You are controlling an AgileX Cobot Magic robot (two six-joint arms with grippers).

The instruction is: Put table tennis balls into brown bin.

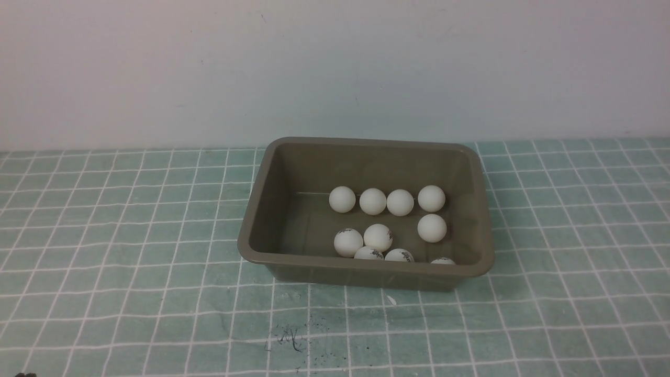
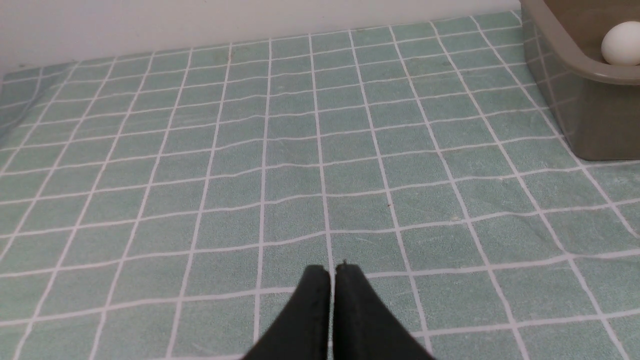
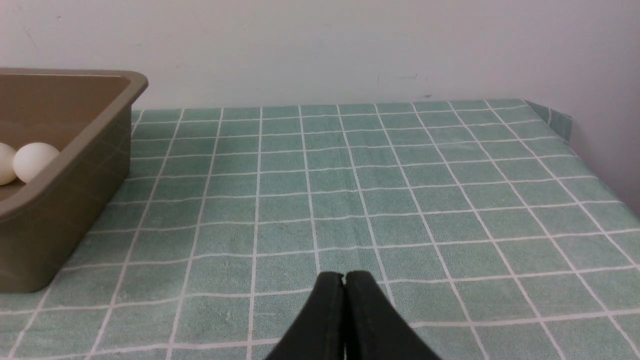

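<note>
1. Table tennis balls [image 1: 400,202], ten of them, and every one sits inside the brown bin [image 1: 261,209] on the green checked cloth [image 1: 131,235].
2. Four balls line up along the bin's far wall, touching or nearly so. A fifth [image 1: 432,228] sits just in front of the rightmost of that row.
3. Nearer the front rim, two balls with dark print [image 1: 348,242] press together. Three more peek over the rim, partly hidden by it.
4. Left gripper [image 2: 332,272]: black fingers [image 2: 312,310] pressed together with only a hairline slit between them, nothing held. It's low over bare cloth.
5. From those left jaws, the bin lies well ahead and off to one side. Only a corner [image 2: 580,100] shows, with one ball [image 2: 621,44] visible above the rim. Open cloth lies between, and nothing blocks the way.
6. Right gripper [image 3: 344,277]: same story, fingers [image 3: 367,315] closed flat against each other and empty.
7. From the right jaws, the bin stands ahead and off to the opposite side, its wall [image 3: 65,215] near but apart. Two balls [image 3: 35,161] show inside, behind the rim.
8. A pale wall [image 1: 335,68] backs the table. On the cloth just before the bin lie a small white fleck [image 1: 391,300] and dark scribble marks [image 1: 290,337]. Neither arm shows in the front view.
</note>
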